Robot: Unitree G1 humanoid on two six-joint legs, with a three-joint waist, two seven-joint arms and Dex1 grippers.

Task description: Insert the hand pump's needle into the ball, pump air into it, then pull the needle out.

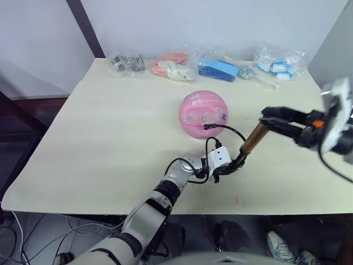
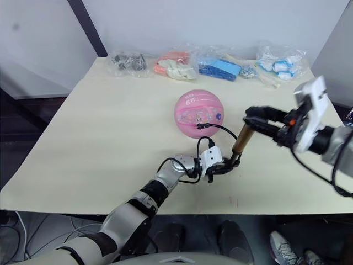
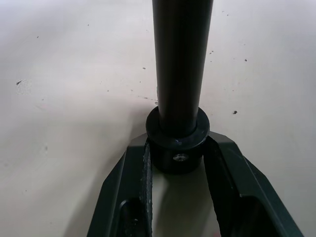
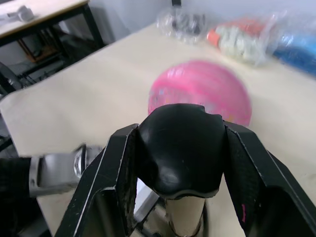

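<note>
With our left hand [image 1: 236, 163] clamping the base cap of the slim, rigid brass-gold hand pump [image 1: 253, 138] beside the round pink rubber ball [image 1: 203, 114] and our right hand [image 1: 271, 117] gripping its black handle, we judge it light but tippy.

Even, soft light falls from overhead, leaving the pale table [image 1: 110, 138] bright with faint shadows only. The right gripper [image 1: 268, 117] and its arm at the right edge smear with motion blur. In the right wrist view the ball [image 4: 200, 94] behind is soft and unfocused. Plastic bags [image 1: 278, 63] along the top glint slightly.
</note>
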